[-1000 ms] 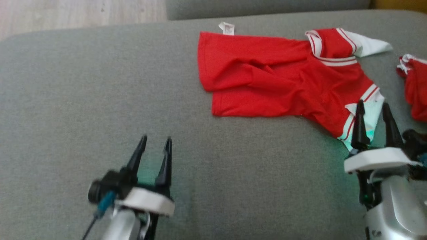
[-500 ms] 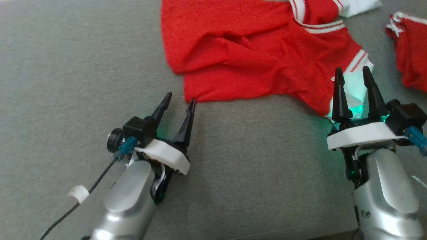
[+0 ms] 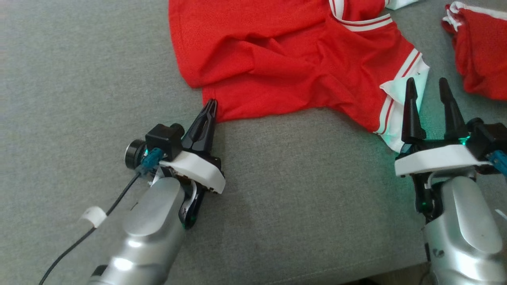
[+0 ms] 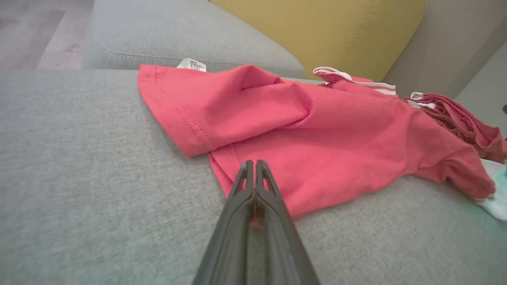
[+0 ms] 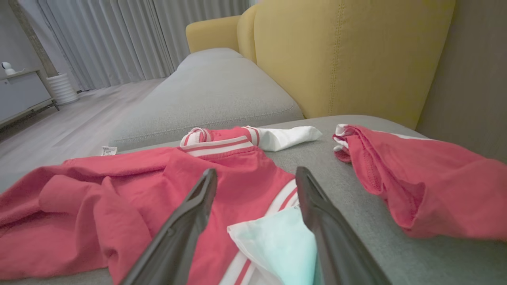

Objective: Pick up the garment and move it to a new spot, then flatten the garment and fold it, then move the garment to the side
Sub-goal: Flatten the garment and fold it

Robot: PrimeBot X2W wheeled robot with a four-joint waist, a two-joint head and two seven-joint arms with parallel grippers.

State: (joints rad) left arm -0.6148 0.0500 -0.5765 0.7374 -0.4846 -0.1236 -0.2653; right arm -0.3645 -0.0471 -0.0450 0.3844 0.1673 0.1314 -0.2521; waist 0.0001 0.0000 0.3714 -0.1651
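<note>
Your red garment (image 3: 285, 59) is lying rumpled at 12 o'clock on the grey sofa cushion (image 3: 297, 198). The left fingers (image 3: 204, 126) are clenched on its hem corner at 7 o'clock. The right fingers (image 3: 410, 111) are spread wide over the white sleeve (image 3: 404, 91), gripping nothing. There's loads of bare cushion from 6 to 9, and another red piece (image 3: 479, 51) at 2.

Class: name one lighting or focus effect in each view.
Head view: green glow tints the white sleeve beside the right gripper. Left wrist view: the left gripper blurs near the lens. Right wrist view: the red shirt looks washed-out pink.
</note>
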